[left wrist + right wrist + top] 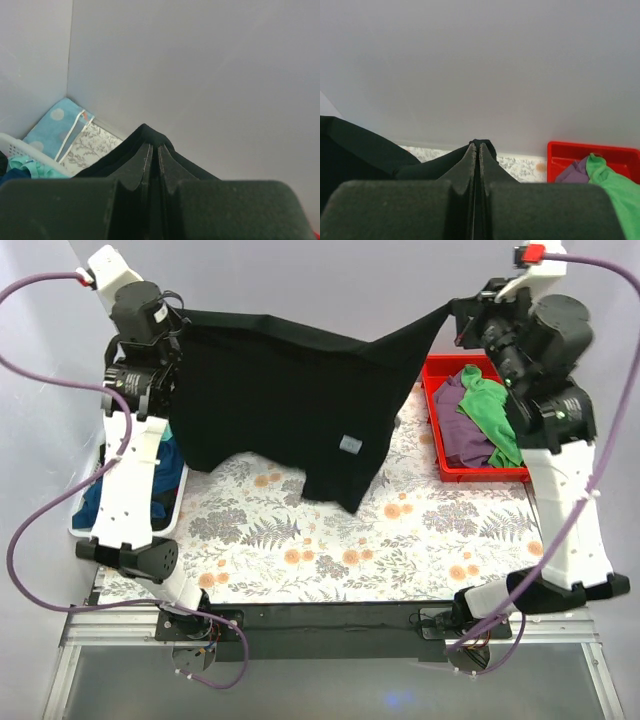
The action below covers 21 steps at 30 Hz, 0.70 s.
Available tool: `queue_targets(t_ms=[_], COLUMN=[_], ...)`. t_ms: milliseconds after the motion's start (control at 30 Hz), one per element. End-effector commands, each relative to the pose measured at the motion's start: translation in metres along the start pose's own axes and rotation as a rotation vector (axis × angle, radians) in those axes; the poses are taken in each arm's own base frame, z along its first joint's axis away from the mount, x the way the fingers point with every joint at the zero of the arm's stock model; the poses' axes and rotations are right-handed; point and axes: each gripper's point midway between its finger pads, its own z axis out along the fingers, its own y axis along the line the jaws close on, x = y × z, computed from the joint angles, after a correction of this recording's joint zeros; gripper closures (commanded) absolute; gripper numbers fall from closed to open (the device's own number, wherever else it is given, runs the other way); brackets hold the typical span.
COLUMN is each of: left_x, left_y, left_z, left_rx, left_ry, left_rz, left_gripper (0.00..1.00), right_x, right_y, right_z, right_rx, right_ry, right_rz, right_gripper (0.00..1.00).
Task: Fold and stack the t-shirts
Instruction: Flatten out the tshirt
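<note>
We work over a table [330, 550] with a floral print, pale walls behind it. Above the table hangs the black t-shirt [270, 380], stretched in the air between our two arms, its lower edge drooping toward the tabletop, its small white label [348, 444] showing. Our left gripper [154, 150] has its fingers pressed tight on one top corner of the cloth, and our right gripper [476, 147] pinches the other. At the table's right side a red bin [480, 476] holds a green cloth [488, 405] and a purple cloth [462, 438]; at its left edge sits a white basket [78, 528].
</note>
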Motion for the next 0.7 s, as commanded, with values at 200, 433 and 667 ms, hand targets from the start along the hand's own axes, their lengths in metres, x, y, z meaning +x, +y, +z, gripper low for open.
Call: queue_targets(t_ms=[200, 433, 667], left_x=[-0.113, -0.141, -0.135], left_y=[0.026, 0.046, 0.033], left_z=[-0.105, -0.157, -0.15], left_rx=[0.09, 0.147, 0.193], left_ry=[-0.207, -0.279, -0.256], left_rz=[-0.146, -0.202, -0.198], left_gripper=[1.0, 1.0, 1.0], right_x=[-0.127, -0.161, -0.187], right_y=[0.021, 0.029, 0.034], right_z=[-0.132, -0.19, -0.194], right_rx=[-0.111, -0.158, -0.176], right_ry=[-0.384, -0.502, -0.585], right_rz=[-0.019, -0.026, -0.047], right_gripper=[0.99, 0.99, 0.99])
